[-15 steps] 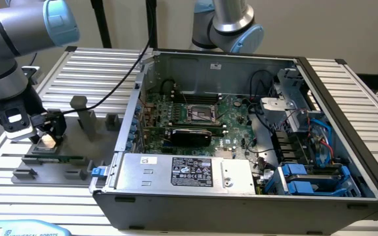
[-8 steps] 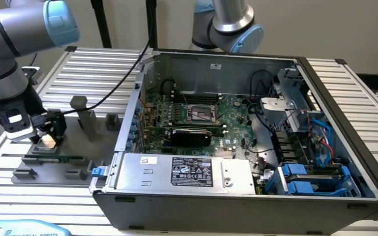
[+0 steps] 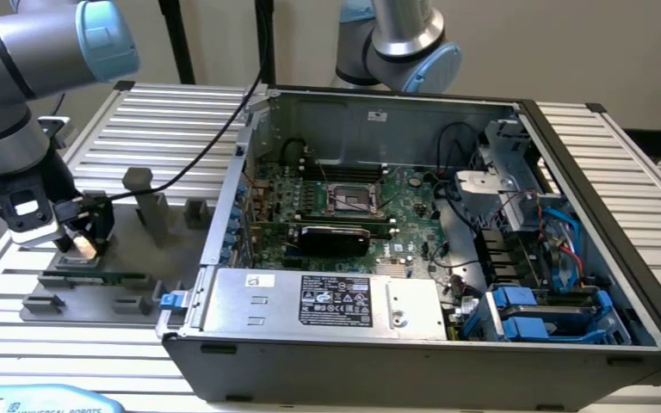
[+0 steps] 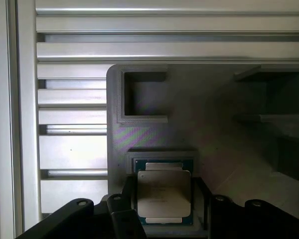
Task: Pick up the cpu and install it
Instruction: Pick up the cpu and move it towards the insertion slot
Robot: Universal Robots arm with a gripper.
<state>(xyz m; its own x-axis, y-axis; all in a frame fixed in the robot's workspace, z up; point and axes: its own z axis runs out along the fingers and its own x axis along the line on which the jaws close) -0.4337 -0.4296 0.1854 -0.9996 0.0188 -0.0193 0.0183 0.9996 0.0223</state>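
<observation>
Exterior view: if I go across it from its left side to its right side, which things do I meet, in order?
gripper → tall grey block → dark square socket → blue drive bays

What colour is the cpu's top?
The cpu top is silvery-grey with a green rim, clearest in the wrist view.

Pretty clearly a robotics lab, not anyone's home setup. A grey-and-blue industrial robot arm (image 3: 15,60) and a second arm (image 3: 405,43) stand at a bench (image 3: 158,112) built from ribbed aluminium profiles. On it lies an opened desktop PC case (image 3: 423,353) with its motherboard (image 3: 354,198) exposed. Beside that is a grey plastic fixture tray (image 3: 83,303), with a plain beige wall (image 3: 583,52) behind.
</observation>
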